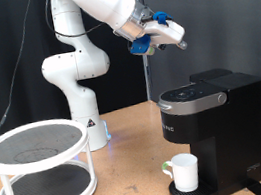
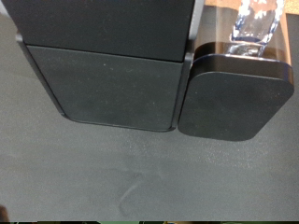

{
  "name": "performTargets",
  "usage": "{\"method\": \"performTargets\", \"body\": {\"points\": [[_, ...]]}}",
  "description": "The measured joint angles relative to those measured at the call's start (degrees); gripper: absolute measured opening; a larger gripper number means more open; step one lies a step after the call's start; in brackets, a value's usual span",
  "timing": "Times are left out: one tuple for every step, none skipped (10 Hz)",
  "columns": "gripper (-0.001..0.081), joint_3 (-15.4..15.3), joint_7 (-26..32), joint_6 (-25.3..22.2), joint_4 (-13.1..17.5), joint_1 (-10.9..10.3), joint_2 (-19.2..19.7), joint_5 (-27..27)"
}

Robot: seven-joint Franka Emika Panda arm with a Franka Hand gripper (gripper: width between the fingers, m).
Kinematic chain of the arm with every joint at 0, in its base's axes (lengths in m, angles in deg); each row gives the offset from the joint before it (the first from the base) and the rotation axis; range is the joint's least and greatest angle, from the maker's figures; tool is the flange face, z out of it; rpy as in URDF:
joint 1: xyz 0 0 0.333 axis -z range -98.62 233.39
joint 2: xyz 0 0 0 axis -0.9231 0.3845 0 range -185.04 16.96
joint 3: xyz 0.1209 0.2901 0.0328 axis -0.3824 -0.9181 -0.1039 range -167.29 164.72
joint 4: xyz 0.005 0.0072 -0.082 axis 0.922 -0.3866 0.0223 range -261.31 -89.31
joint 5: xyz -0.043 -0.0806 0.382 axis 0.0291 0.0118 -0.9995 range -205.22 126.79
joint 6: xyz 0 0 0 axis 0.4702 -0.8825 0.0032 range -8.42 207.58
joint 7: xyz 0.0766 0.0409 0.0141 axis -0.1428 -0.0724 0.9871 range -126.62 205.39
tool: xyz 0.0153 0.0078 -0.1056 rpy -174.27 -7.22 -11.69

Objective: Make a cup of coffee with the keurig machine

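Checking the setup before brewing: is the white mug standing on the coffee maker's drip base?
Yes, in the exterior view the mug stands upright on the round base of the coffee maker, under its front overhang.

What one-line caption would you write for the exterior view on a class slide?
Gripper hovers above the closed keurig machine, with the cup on its drip base.
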Motion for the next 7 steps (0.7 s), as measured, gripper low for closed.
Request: {"method": "performTargets", "body": {"points": [[0.0734,-0.29,-0.16,1.17,0.01,0.0,-0.01,1.61],[0.0734,-1.48,-2.25,3.83,0.47,0.05,-0.01,6.63],[0.0734,-3.47,-5.73,6.67,1.55,0.17,0.0,13.64],[0.0734,-5.58,-9.47,9.83,2.69,0.3,0.01,20.65],[0.0734,-7.61,-13.23,13.89,3.41,0.49,0.01,26.44],[0.0734,-9.23,-15.99,17.22,3.78,0.59,0.05,30.67],[0.0734,-10.34,-17.6,18.71,4.19,0.66,0.18,34.31]]}}
